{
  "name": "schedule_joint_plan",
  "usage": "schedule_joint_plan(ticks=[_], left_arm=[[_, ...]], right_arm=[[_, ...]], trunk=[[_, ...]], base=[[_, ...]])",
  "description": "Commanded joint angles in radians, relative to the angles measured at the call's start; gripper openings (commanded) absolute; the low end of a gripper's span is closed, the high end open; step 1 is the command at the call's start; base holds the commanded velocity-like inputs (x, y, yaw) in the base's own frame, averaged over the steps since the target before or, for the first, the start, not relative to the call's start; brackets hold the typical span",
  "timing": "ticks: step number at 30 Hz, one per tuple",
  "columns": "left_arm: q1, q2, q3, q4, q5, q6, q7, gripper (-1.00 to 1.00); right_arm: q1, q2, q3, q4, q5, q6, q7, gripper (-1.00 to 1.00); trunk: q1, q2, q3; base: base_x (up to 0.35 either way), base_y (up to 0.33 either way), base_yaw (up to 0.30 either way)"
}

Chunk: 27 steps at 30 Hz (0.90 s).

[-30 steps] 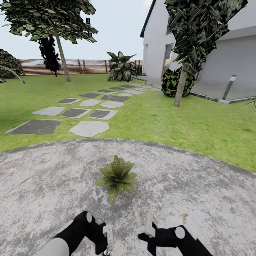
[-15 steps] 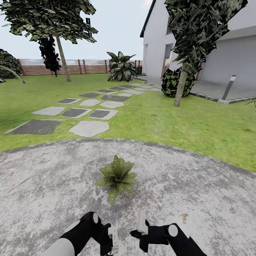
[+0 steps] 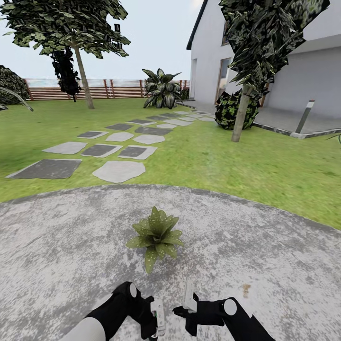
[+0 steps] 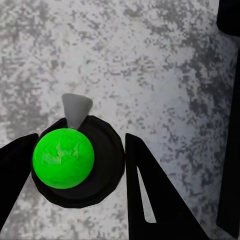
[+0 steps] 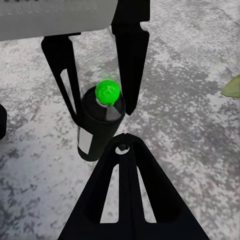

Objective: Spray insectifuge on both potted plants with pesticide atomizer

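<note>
The pesticide atomizer (image 4: 100,167) is held in my left gripper, a dark round body with a bright green ball on top and a grey nozzle. My left gripper (image 4: 82,137) is closed, and its two black fingers hold the body by its sides. The right wrist view shows the atomizer (image 5: 97,135) between the left gripper's (image 5: 102,117) fingers. My right gripper (image 5: 121,145) is shut and empty, a short way from the atomizer. One potted plant (image 3: 154,235) with speckled leaves sits on the patio just beyond both grippers, left (image 3: 157,318) and right (image 3: 189,296). The other potted plant is out of view.
The mottled grey patio (image 3: 265,255) spreads around me, ringed by lawn (image 3: 246,166). Stepping stones (image 3: 118,170) lead away to a white house (image 3: 303,80). A thin tree trunk (image 3: 240,118), a striped long-leaved plant (image 3: 162,89) and a slat fence (image 3: 102,89) stand far off.
My left gripper has slid rightward toward the middle. My right gripper shifted slightly left and back, then stayed still. The plant has not moved.
</note>
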Motion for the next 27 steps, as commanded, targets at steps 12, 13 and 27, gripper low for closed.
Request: schedule_joint_plan(ticks=[12, 13, 27], left_arm=[[0.0, -0.031, -0.001, 0.005, 0.003, -0.001, -0.005, -1.0], [0.0, -0.032, -0.001, 0.005, 0.003, -0.001, -0.005, -1.0], [0.0, -0.04, -0.001, 0.005, 0.008, -0.005, -0.006, -1.0]], right_arm=[[0.0, 0.0, -0.001, -0.001, 0.008, -0.005, 0.0, -1.0], [0.0, 0.0, -0.001, -0.001, 0.008, -0.005, 0.0, -1.0], [0.0, 0.001, -0.001, -0.001, 0.008, -0.005, -0.001, -1.0]], trunk=[[0.0, 0.0, -0.001], [0.0, 0.0, -0.001], [0.0, 0.0, -0.001]], base=[[0.0, 0.0, 0.0], [0.0, 0.0, 0.0], [0.0, 0.0, 0.0]])
